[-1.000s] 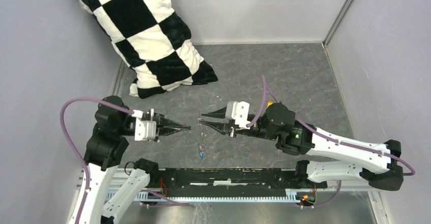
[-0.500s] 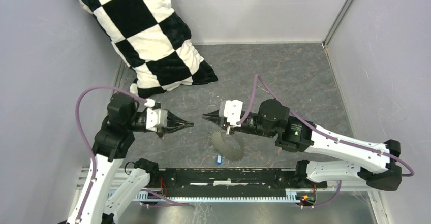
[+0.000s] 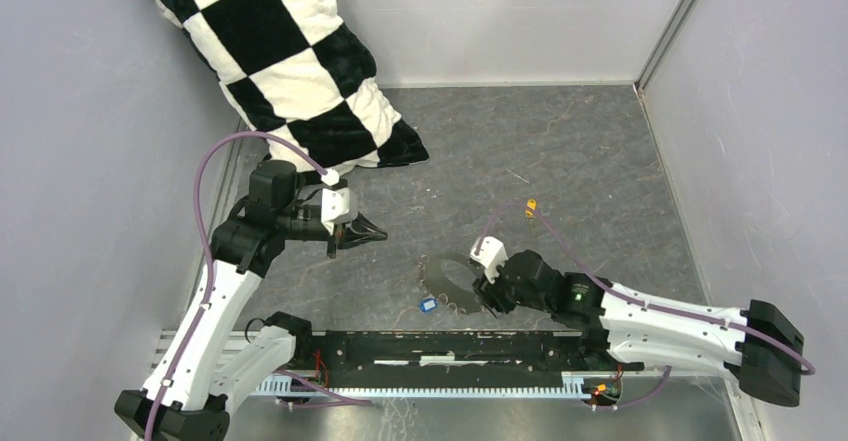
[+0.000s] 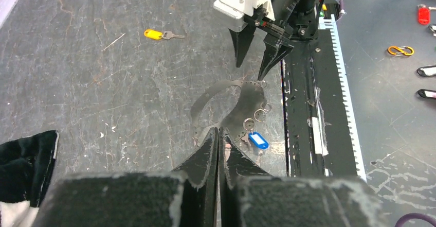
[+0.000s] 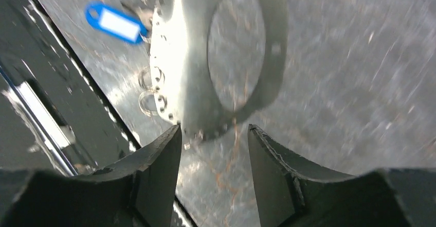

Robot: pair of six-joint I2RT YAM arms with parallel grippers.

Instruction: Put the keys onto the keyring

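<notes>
The keyring point(image 3: 446, 279), a flat grey oval loop with small holes along its edge, lies on the table; it also shows in the left wrist view point(image 4: 247, 101) and the right wrist view point(image 5: 180, 72). The blue-headed key point(image 3: 427, 304) lies at its near end, by small rings point(image 4: 258, 140) point(image 5: 115, 23). The yellow-headed key point(image 3: 530, 204) lies apart, farther back point(image 4: 154, 33). My right gripper point(image 3: 475, 289) point(image 5: 213, 132) is open and empty, low over the ring's end point(image 4: 254, 70). My left gripper point(image 3: 378, 231) point(image 4: 217, 132) is shut and empty, left of the ring.
A black-and-white checkered pillow point(image 3: 290, 61) leans in the back left corner. A black rail point(image 3: 450, 346) runs along the near edge. Grey walls close in the table. Beyond the rail lie spare key tags point(image 4: 421, 16) and an orange carabiner point(image 4: 401, 50).
The keyring, earlier hanging from my right gripper with the blue key, now lies flat on the table. My right gripper has dropped low beside it. My left gripper has moved back and away.
</notes>
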